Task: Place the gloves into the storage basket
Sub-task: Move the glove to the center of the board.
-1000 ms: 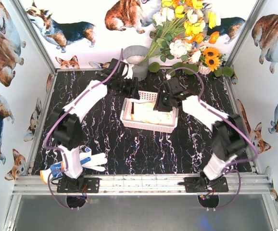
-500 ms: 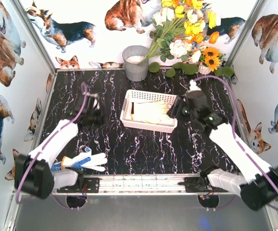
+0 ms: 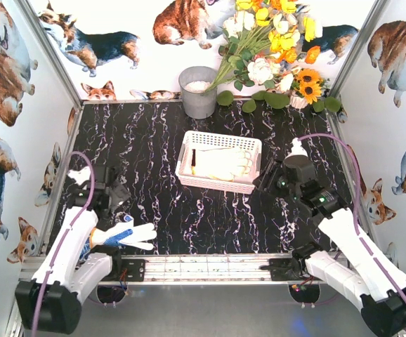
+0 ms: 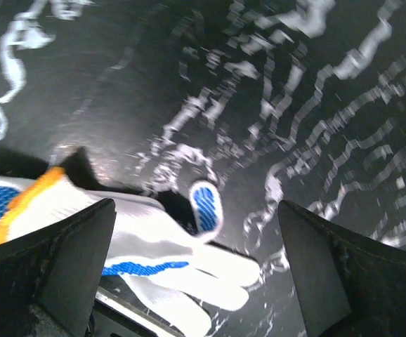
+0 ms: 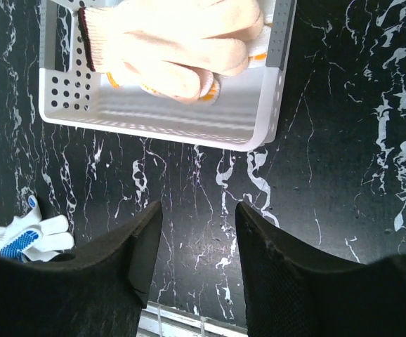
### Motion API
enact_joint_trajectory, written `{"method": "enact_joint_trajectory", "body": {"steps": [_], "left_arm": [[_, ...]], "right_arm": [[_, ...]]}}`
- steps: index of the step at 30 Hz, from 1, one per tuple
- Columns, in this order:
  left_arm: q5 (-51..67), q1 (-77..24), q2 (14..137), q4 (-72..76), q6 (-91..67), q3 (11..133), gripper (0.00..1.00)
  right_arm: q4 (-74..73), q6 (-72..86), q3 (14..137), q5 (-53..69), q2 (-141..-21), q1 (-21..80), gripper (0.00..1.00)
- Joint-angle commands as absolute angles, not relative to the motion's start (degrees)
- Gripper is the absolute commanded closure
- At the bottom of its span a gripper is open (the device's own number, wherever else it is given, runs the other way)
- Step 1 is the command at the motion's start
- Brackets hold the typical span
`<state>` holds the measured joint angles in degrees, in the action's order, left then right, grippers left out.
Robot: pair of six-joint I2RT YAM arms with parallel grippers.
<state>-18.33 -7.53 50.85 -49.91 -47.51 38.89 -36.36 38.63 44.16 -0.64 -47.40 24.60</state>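
The white storage basket [image 3: 220, 135] stands mid-table with cream gloves [image 3: 224, 163] lying inside; the right wrist view shows the basket [image 5: 277, 84] and these gloves [image 5: 178, 42] from above. One blue-dotted glove [image 3: 129, 235] lies flat by the front left edge. My left gripper [image 3: 110, 198] hovers just behind this glove, open wide. The glove [image 4: 154, 246] lies below and between the jaws of the left gripper [image 4: 196, 207], untouched. My right gripper [image 3: 270, 179] hangs open and empty to the right of the basket. Under the right gripper [image 5: 199, 210] there is only bare table.
A grey metal bucket [image 3: 199, 91] and a bunch of flowers [image 3: 273, 49] stand at the back wall. An aluminium rail [image 3: 203, 267] runs along the front edge, close to the loose glove. Printed walls close in both sides.
Both arms pulled back from the basket toward the near edge. The left arm swung to the front left above the loose glove and its jaws opened wider. The right gripper opened a little.
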Motion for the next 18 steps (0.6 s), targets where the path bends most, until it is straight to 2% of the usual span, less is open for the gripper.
{"method": "enact_joint_trajectory", "body": {"steps": [1, 4, 9, 13, 18], "left_arm": [[-22.4, 1.3, 52.4, -52.6, -50.8, 38.7, 0.06], [-24.0, 7.3, 54.3, -52.9, -51.0, 39.3, 0.01], [-27.9, 13.4, 54.3, -55.9, -57.2, 37.7, 0.0], [-30.7, 14.5, 50.6, -60.3, -67.3, 35.4, 0.0], [-31.9, 14.5, 47.1, -60.9, -70.0, 34.1, 0.0]], "right_arm": [[-37.5, 38.5, 44.7, -2.5, -44.4, 24.3, 0.51], [-39.3, 38.2, 45.4, -2.5, -44.3, 24.3, 0.51], [-39.2, 38.6, 45.9, -1.8, -46.2, 24.3, 0.51], [-37.7, 38.7, 45.4, -0.1, -46.5, 24.3, 0.51], [-37.0, 39.1, 43.7, 0.6, -44.4, 24.3, 0.51]]}}
